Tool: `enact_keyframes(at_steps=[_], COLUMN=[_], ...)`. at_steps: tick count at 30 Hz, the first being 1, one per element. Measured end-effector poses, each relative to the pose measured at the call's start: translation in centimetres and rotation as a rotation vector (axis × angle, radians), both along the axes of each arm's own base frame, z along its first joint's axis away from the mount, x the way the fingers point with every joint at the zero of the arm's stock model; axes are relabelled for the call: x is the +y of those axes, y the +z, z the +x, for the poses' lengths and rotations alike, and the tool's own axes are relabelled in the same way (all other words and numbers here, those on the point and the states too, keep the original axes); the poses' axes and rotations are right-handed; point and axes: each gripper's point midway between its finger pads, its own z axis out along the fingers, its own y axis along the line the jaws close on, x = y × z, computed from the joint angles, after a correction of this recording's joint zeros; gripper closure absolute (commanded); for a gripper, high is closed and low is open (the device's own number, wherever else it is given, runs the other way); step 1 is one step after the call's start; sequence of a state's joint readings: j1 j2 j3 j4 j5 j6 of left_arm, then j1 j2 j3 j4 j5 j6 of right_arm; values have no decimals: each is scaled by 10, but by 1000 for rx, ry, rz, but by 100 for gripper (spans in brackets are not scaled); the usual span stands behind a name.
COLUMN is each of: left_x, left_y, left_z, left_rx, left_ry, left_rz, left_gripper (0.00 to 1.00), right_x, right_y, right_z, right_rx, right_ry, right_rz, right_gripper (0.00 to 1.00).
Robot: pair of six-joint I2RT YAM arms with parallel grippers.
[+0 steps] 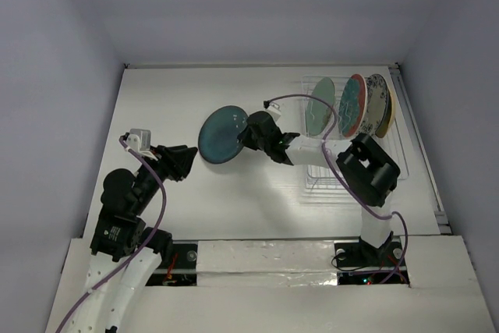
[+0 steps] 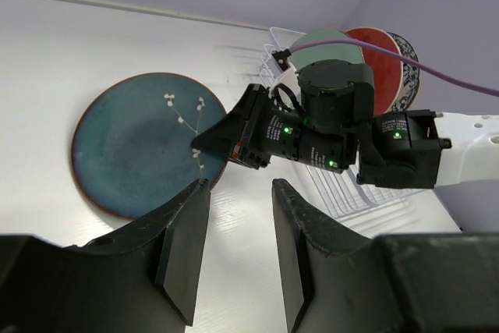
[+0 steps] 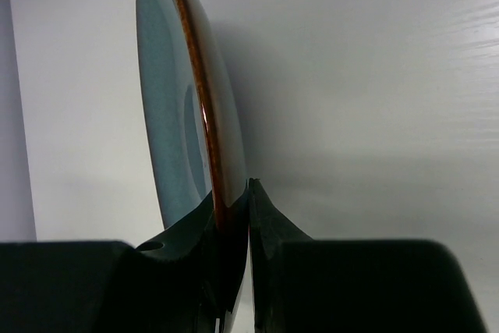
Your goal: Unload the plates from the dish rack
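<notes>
I have one plate out of the dish rack and in transit. The right gripper has its fingers clenched on the rim of the dark teal plate, which is clear of the rack over the middle of the bench. I cannot tell whether its lower edge touches the surface. From the right wrist I see the rim pinched between both fingers, with the plate almost edge-on.

The left gripper sits toward the left edge with its fingers parted and nothing in them, aimed at the plate's face.

Four plates stand in the slots by the far right corner: the mint green plate, the red-and-teal plate, the blue-rimmed plate and the cream-yellow plate.

I judge the next move to be a handover or a set-down. Either way the plate must be supported before I loosen the right grip, since a rim pinch lets a heavy ceramic disc pivot.
</notes>
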State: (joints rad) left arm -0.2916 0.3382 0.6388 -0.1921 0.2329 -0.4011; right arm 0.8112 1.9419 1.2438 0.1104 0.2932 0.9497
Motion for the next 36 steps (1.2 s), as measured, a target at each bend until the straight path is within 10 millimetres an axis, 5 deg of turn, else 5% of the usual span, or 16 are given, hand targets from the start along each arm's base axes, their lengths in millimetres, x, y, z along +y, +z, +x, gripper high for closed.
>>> enact_keyframes(at_steps=[10, 19, 26, 30, 33, 35, 36], left_x=[0, 0, 0, 0, 0, 1, 1], left_y=[-2, -2, -2, -1, -2, -2, -2], left_z=[1, 1, 1, 1, 1, 2, 2], left_rx=[7, 7, 7, 7, 7, 7, 7], left_ry=[0, 1, 0, 1, 1, 5, 7], left_rz=[2, 2, 2, 2, 2, 2, 2], left_gripper=[65, 65, 65, 65, 65, 65, 65], right_x=[-36, -88, -93, -93, -95, -98, -100], right_y=[-16, -44, -47, -32, 0, 38, 62], right_z=[7, 12, 9, 6, 2, -1, -3], right_rx=[14, 41, 44, 25, -13, -76, -114], right_ry=[-127, -228, -207, -168, -135, -115, -109], right_rz=[-3, -124, -164, -176, -174, -153, -136], right_gripper=[74, 46, 32, 24, 25, 53, 89])
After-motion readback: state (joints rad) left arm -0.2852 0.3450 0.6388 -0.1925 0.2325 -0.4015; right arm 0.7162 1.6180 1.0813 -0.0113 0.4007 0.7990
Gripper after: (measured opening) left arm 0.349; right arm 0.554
